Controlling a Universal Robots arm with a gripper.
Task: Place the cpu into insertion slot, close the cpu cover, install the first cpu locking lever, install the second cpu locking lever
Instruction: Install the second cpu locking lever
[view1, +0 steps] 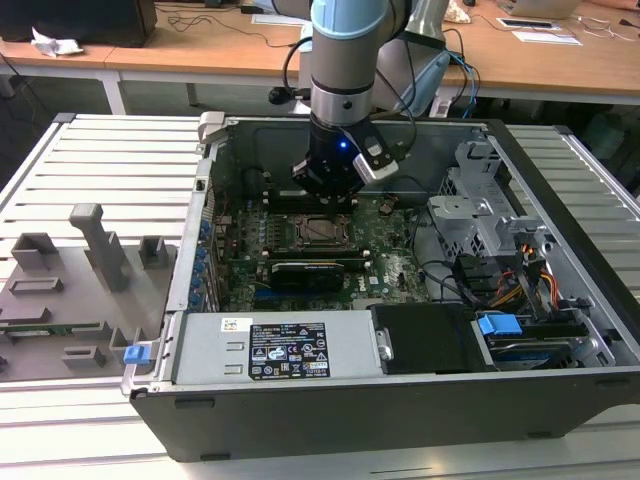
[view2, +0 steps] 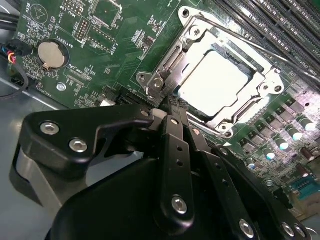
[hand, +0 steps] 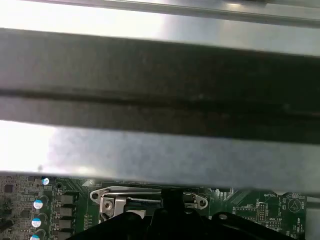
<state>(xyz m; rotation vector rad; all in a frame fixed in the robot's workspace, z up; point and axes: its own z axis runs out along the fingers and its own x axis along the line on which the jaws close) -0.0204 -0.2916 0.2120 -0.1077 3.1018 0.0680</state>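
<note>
Presently the cpu (view2: 216, 84) lies seated in the insertion slot (view2: 165, 75), its silvery top showing through the window of the cpu cover (view2: 260, 67), which lies flat over it — so the first two steps read as done. In the exterior view the socket sits mid-board on the green motherboard (view1: 395, 265), inside the open computer case (view1: 190, 280) on the slatted table (view1: 110, 165).

The hand (view2: 170, 102) is low at the socket's corner, its fingers drawn together into a narrow tip that touches or nearly touches a locking lever (view2: 159, 85) by the hinge bracket; it grips nothing that can be made out. The first wrist view shows the same bracket (hand: 107, 202) just beyond the hand.

Judgement: the lever stage is in hand. Seating a lever calls for a firm downward press with a slight sideways tuck under its retaining hook — slip-off is the risk.
</note>
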